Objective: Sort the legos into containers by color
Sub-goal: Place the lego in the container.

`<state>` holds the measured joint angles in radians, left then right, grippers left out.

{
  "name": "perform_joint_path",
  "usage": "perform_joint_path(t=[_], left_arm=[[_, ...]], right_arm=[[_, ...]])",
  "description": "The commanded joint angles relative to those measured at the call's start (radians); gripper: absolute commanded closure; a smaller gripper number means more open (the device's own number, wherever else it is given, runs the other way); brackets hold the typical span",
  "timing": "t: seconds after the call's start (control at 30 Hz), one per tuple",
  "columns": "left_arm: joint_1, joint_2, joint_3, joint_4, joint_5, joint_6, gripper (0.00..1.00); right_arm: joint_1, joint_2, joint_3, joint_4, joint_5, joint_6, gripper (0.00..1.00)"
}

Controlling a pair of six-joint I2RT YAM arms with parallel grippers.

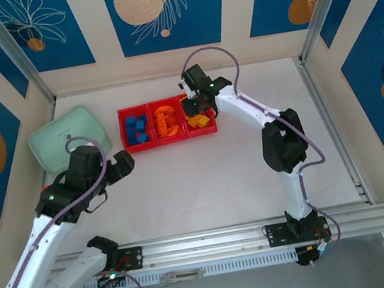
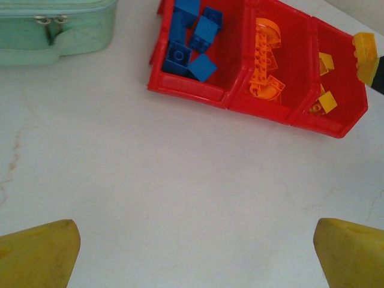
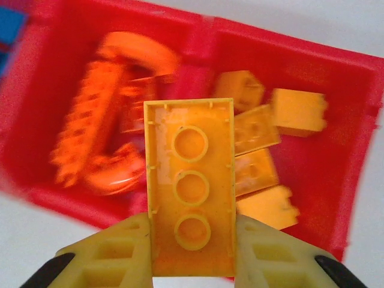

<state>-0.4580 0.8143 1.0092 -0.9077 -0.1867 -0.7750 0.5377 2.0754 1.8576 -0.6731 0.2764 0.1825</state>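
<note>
Closest to the bases, the left gripper (image 1: 120, 165) hangs over bare table (image 1: 204, 178), fingers spread wide with nothing between them. Just beyond it sits the red tray (image 1: 170, 143), with a mint green box (image 1: 69, 136) off to its left. Sorting looks pretty tidy: blue bricks (image 1: 136, 129) are in the left compartment, orange pieces (image 1: 166, 119) in the middle and loose yellow bricks (image 1: 201, 122) on the right. The right gripper (image 1: 197, 107) is over that right compartment, pinching a long yellow brick (image 3: 191, 186) by its sides, hollow underside facing the wrist camera. That brick is above the tray, not touching the others.
</note>
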Motion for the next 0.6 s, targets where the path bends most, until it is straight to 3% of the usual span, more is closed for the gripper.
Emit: perform_joint_path(t=[0.0, 0.07, 0.13, 0.27, 0.3, 0.43, 0.57], left_arm=[[0.01, 0.038, -0.021, 0.107, 0.022, 0.042, 0.0], [0.012, 0.061, -0.027, 0.124, 0.002, 0.047, 0.01], [0.012, 0.076, -0.043, 0.155, -0.018, 0.067, 0.01], [0.039, 0.115, -0.087, 0.229, -0.11, 0.131, 0.01], [0.05, 0.129, -0.106, 0.26, -0.161, 0.152, 0.01], [0.155, 0.19, -0.208, 0.432, -0.246, 0.246, 0.01], [0.269, 0.259, -0.338, 0.725, -0.326, 0.407, 0.01]], right_arm=[[-0.022, 0.083, 0.078, -0.018, 0.028, 0.035, 0.73], [-0.034, 0.13, 0.143, -0.046, 0.023, 0.023, 0.66], [-0.035, 0.151, 0.182, -0.063, 0.043, 0.005, 0.52], [-0.052, 0.072, 0.148, -0.052, 0.069, 0.007, 0.07], [-0.061, 0.032, 0.109, -0.039, 0.097, 0.017, 0.01], [-0.134, -0.212, -0.175, 0.063, 0.228, 0.077, 0.01], [-0.267, -0.494, -0.634, 0.358, 0.405, 0.047, 0.01]])
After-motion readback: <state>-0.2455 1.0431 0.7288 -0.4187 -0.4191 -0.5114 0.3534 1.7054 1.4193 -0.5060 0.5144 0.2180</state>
